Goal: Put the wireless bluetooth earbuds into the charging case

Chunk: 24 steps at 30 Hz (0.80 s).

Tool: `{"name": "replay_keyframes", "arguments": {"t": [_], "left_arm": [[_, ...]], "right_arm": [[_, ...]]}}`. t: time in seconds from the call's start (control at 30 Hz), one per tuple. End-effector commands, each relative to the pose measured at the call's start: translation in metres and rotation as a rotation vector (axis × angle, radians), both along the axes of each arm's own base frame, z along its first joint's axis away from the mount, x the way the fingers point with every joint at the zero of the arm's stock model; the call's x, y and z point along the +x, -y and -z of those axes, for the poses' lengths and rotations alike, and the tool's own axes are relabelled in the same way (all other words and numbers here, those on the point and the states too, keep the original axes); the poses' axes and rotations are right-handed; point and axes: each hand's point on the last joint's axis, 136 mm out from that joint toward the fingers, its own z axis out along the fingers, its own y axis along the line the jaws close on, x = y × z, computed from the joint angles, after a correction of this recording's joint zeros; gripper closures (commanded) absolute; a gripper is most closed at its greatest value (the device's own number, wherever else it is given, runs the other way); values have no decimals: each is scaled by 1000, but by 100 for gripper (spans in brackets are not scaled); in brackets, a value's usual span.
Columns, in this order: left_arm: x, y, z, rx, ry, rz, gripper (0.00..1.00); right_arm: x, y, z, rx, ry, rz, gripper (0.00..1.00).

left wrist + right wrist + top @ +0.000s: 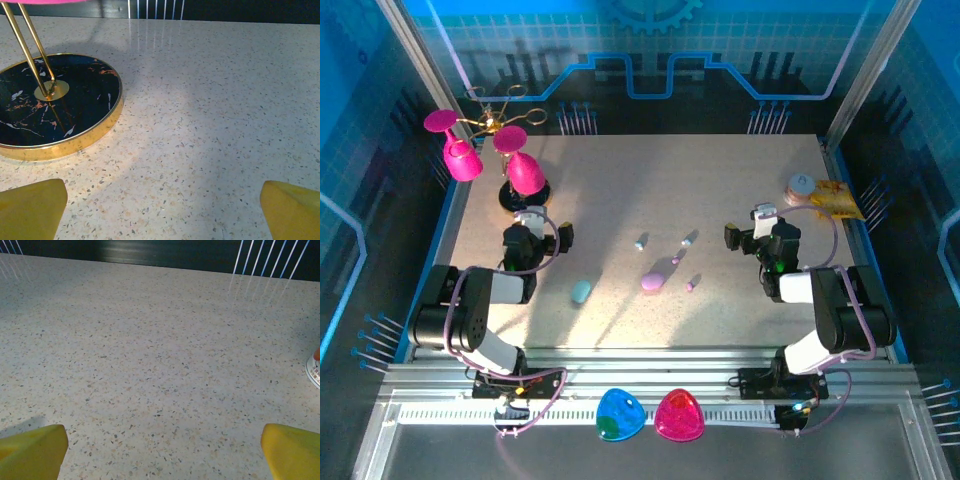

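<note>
**Top external view.** My two arms fold back on themselves at the near edge of the table (620,170), each wrist reaching forward and slightly inward. My left gripper (548,226) hangs near the left edge, just beside the black base (523,196) of a gold stand that carries pink cups (463,160) in the far left corner. My right gripper (748,226) hangs near the right edge. Both stand wide and hold nothing.

Mid-table, between my grippers, lie the two pale earbuds (641,241) (689,239). The two purple earbuds (677,259) (691,284) lie a little nearer. All four are loose and apart from one another. The purple case (652,281) sits beside the purple pair, and the teal case (581,291) sits toward the near left. I cannot tell whether either case is open. A round tub (801,188) and a yellow packet (837,203) occupy the far right corner. A blue shell (620,415) and a pink shell (679,416) rest on the front rail, off the table.

**Left wrist view.** My yellow fingertips (30,210) sit at the two lower corners with bare table between them. This low view adds the base's marble veining and gold rim, with the gold stem (30,50) rising from its middle. The speckled table right of the base runs open to the far edge.

**Right wrist view.** My fingertips (292,452) are equally wide apart over bare table. The surface runs unobstructed to the far edge. At the frame's right border the tub's white rim shows.
</note>
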Motion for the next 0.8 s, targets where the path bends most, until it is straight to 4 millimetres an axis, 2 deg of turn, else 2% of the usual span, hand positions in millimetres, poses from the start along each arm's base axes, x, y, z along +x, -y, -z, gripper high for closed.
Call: {"name": "replay_keyframes", "arguments": {"t": [0.0,0.6,0.77], "left_arm": [[6,-3,-7,-12,25,-16,1],[6,-3,-7,-14,24,-15,1],[-5,8,-29,39,70,16,0]], "right_arm": [[4,-6,-6,-8,23,-25,0],[3,-6,-7,-5,29,-29,0],[-5,-6,-32,-9,46,-24,0]]}}
